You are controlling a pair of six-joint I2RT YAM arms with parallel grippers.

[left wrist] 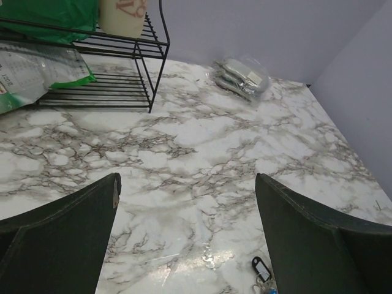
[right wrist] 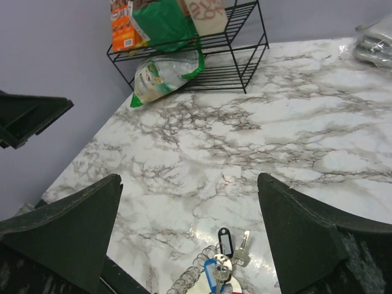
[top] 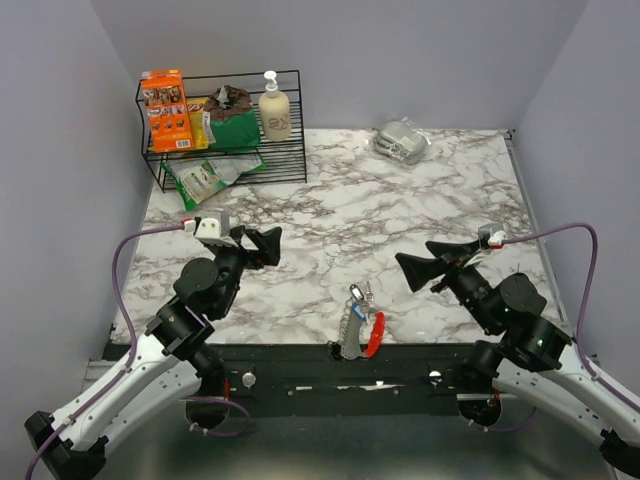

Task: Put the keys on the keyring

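The keys (top: 358, 294) lie in a bunch on the marble table (top: 330, 220) near its front edge, midway between the two arms. In the right wrist view the bunch (right wrist: 222, 264) shows a silver key, a black tag and a blue tag lying together. The keyring's silver chain (right wrist: 187, 282) coils to their left, and its red clip (top: 375, 335) curves over the table's edge. My left gripper (top: 266, 246) hovers open, up and left of the bunch. The right gripper (top: 416, 256) hovers open, up and right of it. Neither touches anything. The black tag (left wrist: 260, 268) peeks in low in the left wrist view.
A black wire rack (top: 285, 160) stands at the back left with an orange box (top: 165, 108), green bags (top: 232, 128) and a soap bottle (top: 274, 110). A silver packet (top: 402, 140) lies at the back right. Grey walls close in three sides.
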